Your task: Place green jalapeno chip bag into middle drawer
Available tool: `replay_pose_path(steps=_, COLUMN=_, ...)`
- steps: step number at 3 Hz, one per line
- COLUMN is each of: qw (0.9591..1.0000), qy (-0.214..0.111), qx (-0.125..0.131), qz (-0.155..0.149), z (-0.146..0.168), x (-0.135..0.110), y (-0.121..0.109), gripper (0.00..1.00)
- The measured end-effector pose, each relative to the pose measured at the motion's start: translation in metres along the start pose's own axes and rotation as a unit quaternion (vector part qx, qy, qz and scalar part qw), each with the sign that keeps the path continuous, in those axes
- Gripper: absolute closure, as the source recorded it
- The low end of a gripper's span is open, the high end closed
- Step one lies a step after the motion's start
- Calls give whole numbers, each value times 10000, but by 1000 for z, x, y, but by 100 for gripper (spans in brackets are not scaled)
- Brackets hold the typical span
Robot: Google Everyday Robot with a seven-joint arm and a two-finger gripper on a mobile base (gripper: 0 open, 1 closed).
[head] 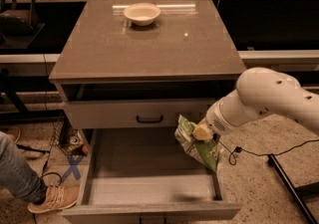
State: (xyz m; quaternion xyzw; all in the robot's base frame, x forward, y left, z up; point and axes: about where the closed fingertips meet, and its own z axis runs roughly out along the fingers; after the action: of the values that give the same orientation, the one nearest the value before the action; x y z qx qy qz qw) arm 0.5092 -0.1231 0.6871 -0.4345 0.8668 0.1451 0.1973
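— Gripper first: where is the pale yellow two-finger gripper [202,132], and how are its fingers?
— At the end of the rounded white robot arm [269,96], above the right side of the pulled-out drawer. Its fingers are pinched onto the upper part of the crinkly green jalapeno chip bag [203,151].
— And the bag itself?
— It hangs tilted below the gripper, its lower end over the right side wall of the wide grey middle drawer [144,166]. Whether it touches that wall, I cannot tell.
— What lies around?
— Left of and below the gripper is the drawer's plain grey floor. Further left, at gripper height, is the flat grey drawer front with a black bar handle [149,118]. Above is the brown cabinet top [144,49], with a round cream bowl [142,13] at its back, well apart from the gripper. To the right a thin black cable [239,151] lies on the speckled ground. Far left, a leg in blue jeans [15,175] and a tan sneaker [52,198] are beside the drawer's left wall.
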Motion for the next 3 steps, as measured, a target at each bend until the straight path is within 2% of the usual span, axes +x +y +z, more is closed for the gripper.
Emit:
replay_pose_path(steps=1, qw=9998, qy=14, qx=-166, qz=92, z=44, x=24, y=4, gripper=100)
replay_pose_path(steps=2, qw=9971, qy=-73, qx=-755, qz=74, z=100, x=36, y=23, gripper=100)
replay_pose_path(steps=3, qw=9927, qy=-75, qx=-1202, qz=4, z=132, x=38, y=42, gripper=100)
